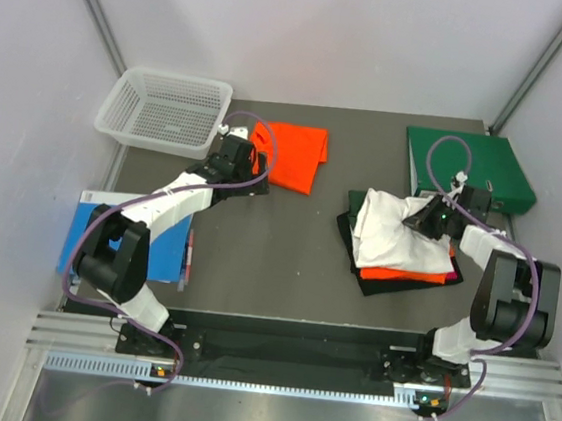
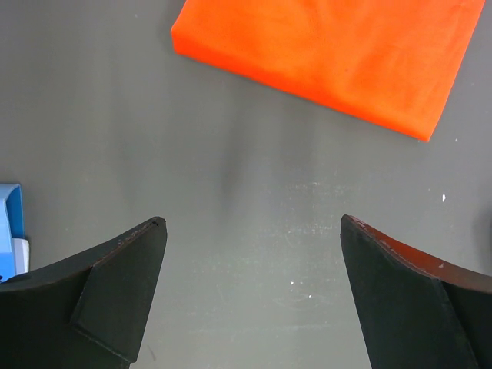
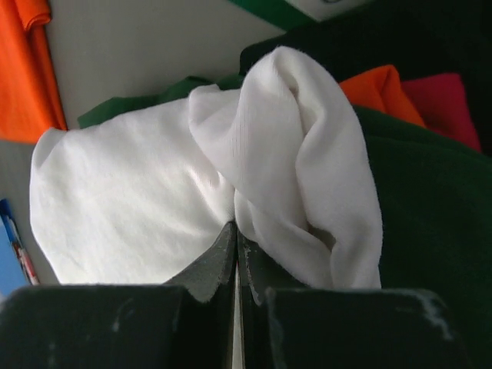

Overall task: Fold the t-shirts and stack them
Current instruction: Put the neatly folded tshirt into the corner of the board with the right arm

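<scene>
A folded orange t-shirt (image 1: 295, 155) lies flat at the back middle of the table and fills the top of the left wrist view (image 2: 330, 54). My left gripper (image 1: 234, 155) hangs just beside its near-left edge, open and empty (image 2: 254, 231), over bare table. A crumpled white t-shirt (image 1: 389, 232) lies on top of a pile of dark and orange shirts (image 1: 405, 276) at the right. My right gripper (image 1: 429, 218) is shut, its tips (image 3: 236, 231) pinched into a fold of the white t-shirt (image 3: 192, 177). Dark green (image 3: 430, 200), orange (image 3: 380, 88) and red (image 3: 446, 100) cloth lie under it.
A white mesh basket (image 1: 166, 108) stands at the back left. A green box (image 1: 472, 165) sits at the back right, behind the pile. A blue flat object (image 1: 132, 240) lies at the left edge and shows in the left wrist view (image 2: 9, 223).
</scene>
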